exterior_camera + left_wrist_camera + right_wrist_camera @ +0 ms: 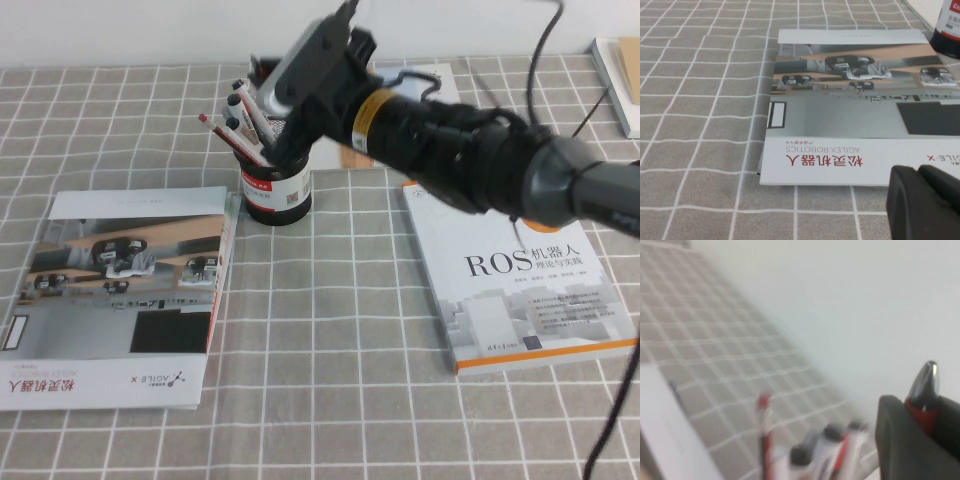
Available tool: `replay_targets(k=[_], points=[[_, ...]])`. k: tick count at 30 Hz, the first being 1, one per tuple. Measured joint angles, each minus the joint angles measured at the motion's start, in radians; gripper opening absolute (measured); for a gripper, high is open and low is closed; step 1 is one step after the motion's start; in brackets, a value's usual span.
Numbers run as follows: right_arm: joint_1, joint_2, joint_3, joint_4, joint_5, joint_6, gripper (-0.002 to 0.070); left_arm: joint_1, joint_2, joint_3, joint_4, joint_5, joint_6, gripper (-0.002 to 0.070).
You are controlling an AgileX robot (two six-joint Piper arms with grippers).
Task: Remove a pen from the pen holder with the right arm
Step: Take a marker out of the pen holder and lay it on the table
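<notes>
Tablecloth (330, 350) underlies left tool (921, 196); right tool (925, 416) pinches pen (925, 381) above holder (277, 196).

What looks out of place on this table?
Nothing spilled or broken. The brochure faces opposite to the ROS book. Right gripper pinches a red pen at the pen holder; left gripper hovers near the brochure.

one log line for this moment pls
right gripper: shut on pen, over pen holder | left gripper: parked at brochure edge | pen holder: upright, other pens inside
</notes>
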Motion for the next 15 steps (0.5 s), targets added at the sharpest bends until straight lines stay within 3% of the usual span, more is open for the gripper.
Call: replay_targets(k=[9,15], points=[[0.0,-0.203,0.002,0.0,0.131,0.145,0.006,0.0,0.0,0.0,0.0,0.0,0.0,-0.0005],[0.0,-0.373,0.002,0.0,0.463,0.296,0.006,0.0,0.0,0.0,0.0,0.0,0.0,-0.0005]])
